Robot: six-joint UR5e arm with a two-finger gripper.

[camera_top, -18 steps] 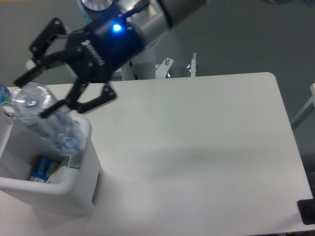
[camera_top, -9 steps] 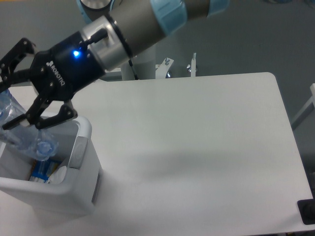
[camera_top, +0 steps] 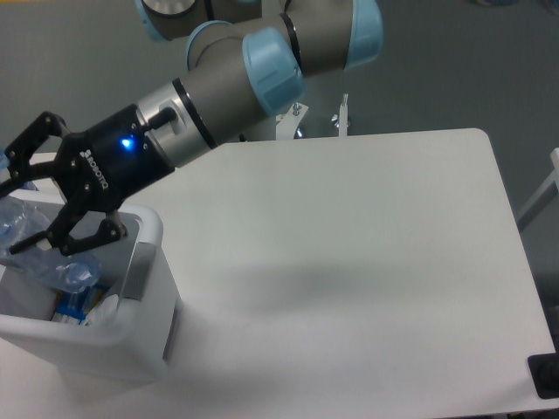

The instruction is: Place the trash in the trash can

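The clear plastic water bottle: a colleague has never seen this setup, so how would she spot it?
Find the large white rectangular plastic bin at the white table's left edge. The clear plastic water bottle slants into its opening, between the black gripper's fingers. It alone is see-through; the printed wrapper beneath is opaque.

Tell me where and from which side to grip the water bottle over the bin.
Grip the clear water bottle across its body, from the right, as the gripper does now. It slants into the trash can, whose walls stay below the grip; only its upper length stays reachable.
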